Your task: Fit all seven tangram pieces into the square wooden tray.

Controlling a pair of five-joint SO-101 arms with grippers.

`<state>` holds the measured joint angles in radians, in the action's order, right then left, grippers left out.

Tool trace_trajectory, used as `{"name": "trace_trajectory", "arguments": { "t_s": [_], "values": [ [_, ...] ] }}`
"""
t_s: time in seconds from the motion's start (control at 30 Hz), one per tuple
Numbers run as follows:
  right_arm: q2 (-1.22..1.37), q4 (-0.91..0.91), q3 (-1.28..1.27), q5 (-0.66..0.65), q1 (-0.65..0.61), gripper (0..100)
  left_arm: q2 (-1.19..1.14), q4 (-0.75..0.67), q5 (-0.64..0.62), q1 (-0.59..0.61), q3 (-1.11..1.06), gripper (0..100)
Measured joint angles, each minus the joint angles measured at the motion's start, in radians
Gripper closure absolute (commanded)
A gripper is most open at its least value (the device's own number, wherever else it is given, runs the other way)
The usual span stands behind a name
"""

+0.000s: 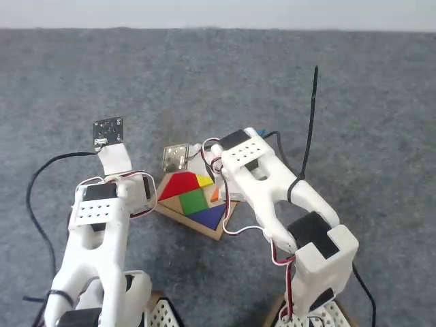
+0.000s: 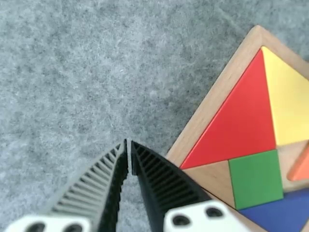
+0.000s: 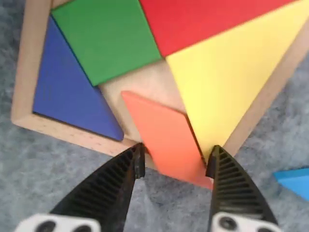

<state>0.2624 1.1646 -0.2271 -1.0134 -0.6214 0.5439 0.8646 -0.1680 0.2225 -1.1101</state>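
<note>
Right gripper [image 3: 176,162] is opening around the orange parallelogram [image 3: 161,130] at its outer end, one finger beside each long edge as far as I can tell. Piece is half in: inner end lies over the bare gap [image 3: 140,82] between the blue triangle [image 3: 67,92], green square [image 3: 106,38] and yellow triangle [image 3: 227,72], outer end sits across the tray rim [image 3: 29,67] and overhangs the grey carpet [image 2: 72,72], so it looks tilted, not seated. Red triangle [image 3: 207,19] is already flat in the wooden tray next to yellow. Main risk: left as it is, the parallelogram stays propped on the rim, or tips back out. Push it inward at this angle and its corner likely catches on the yellow or blue edge, rides up on them, or lifts a seated piece. Fingers are at the very end, so if they close there it may pivot or slip out. Gap shape may not match this orientation; forcing would jam it. Tray is not braced: left gripper [image 2: 129,150] is pressed together, empty, over the carpet just beside the tray's corner and apart from it, so any shove probably slides the whole tray. Another bare triangular slot next to the green square is unfilled, and a light-blue piece [image 3: 294,181] lies outside on the carpet, near enough to get knocked.
</note>
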Motion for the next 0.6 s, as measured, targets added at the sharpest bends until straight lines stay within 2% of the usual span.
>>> {"name": "trace_trajectory", "arguments": {
  "t_s": [0.23, 0.6],
  "values": [
    [-0.002, -0.009, 0.002, -0.184, 0.038, 94.4, 0.000, 0.000, 0.000, 0.000, 0.000, 99],
    [-0.008, -0.009, 0.012, -0.315, 0.080, 99.1, 0.000, 0.000, 0.000, 0.000, 0.000, 99]
  ]
}}
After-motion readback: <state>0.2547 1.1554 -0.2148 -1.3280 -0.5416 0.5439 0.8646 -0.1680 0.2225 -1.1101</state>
